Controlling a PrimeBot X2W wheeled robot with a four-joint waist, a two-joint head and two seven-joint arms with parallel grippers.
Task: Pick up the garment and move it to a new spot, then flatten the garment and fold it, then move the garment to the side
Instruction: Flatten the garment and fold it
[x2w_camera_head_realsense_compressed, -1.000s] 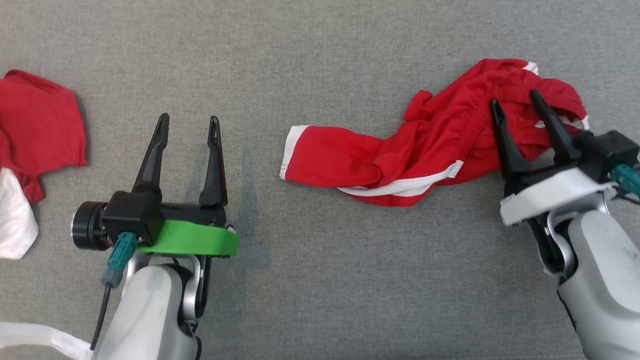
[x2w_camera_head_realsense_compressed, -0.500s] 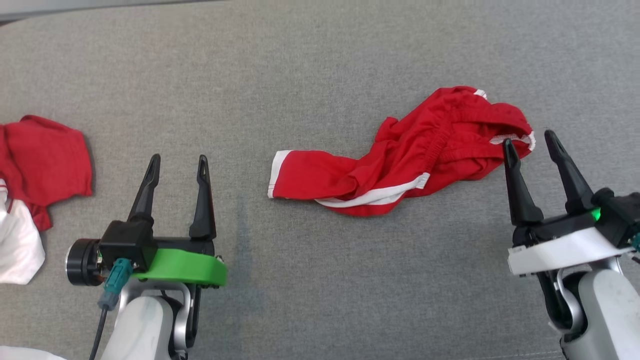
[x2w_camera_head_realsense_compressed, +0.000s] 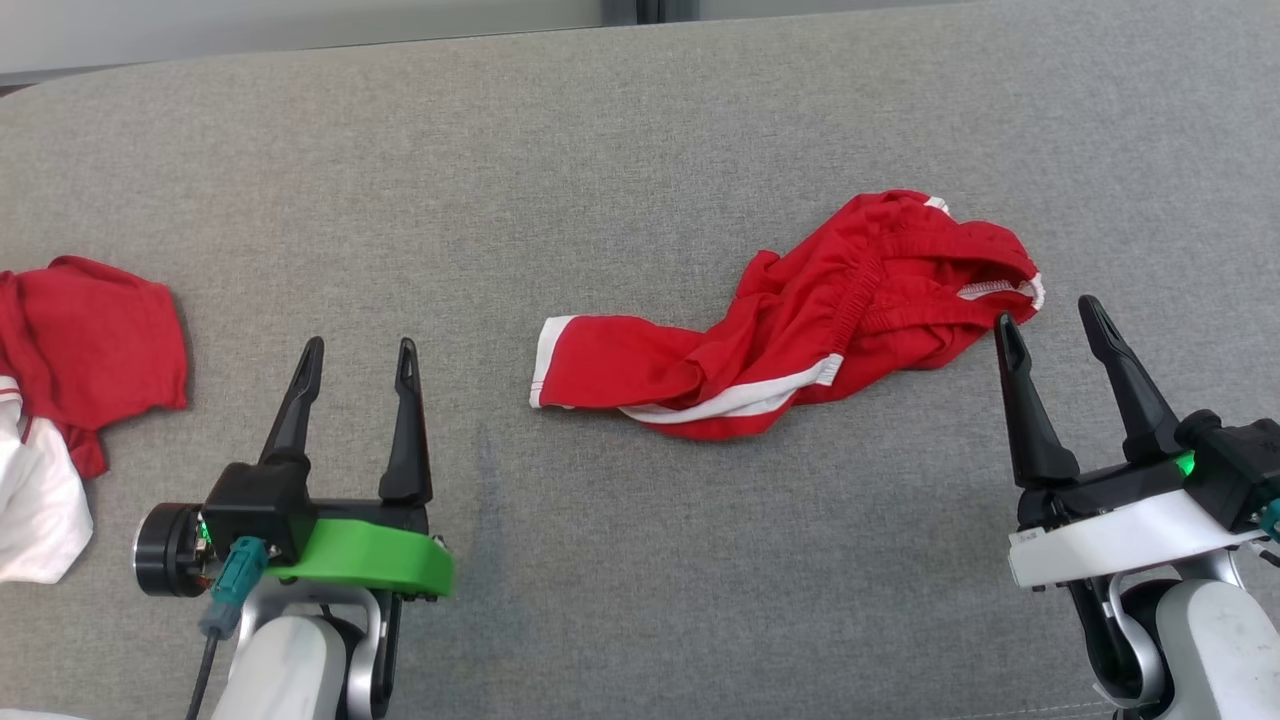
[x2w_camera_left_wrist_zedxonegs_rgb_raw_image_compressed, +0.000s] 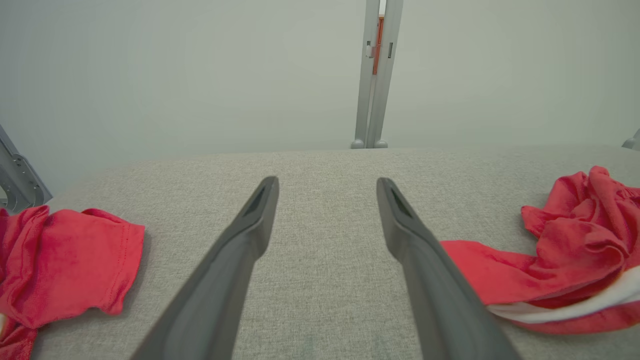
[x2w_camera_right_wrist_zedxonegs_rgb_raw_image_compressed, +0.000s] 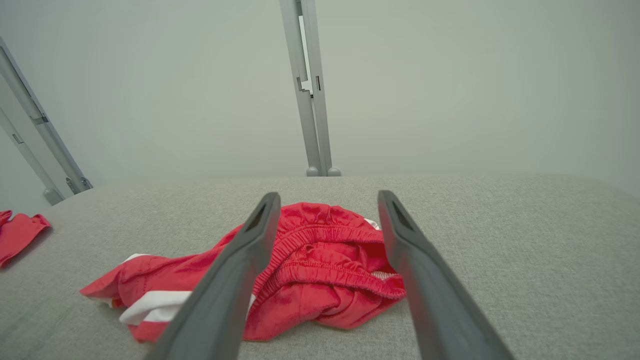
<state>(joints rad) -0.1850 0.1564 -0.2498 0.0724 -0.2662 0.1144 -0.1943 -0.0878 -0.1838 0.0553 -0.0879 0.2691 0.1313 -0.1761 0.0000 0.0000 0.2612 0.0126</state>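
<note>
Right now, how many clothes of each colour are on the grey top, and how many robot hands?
Red clothes: 2 (red shorts, red cloth)
White clothes: 1 (white cloth)
Robot hands: 2 (left hand, right hand, both open)
Total: 5

Support: grey fabric surface (x2w_camera_head_realsense_compressed: 640, 560); crumpled red shorts (x2w_camera_head_realsense_compressed: 800, 320) lying centre-right, red-and-white clothing (x2w_camera_head_realsense_compressed: 90, 340) at left edge.

Grey fabric surface (x2w_camera_head_realsense_compressed: 640, 120), seemingly frosted wall (x2w_camera_left_wrist_zedxonegs_rgb_raw_image_compressed: 200, 75)
</note>
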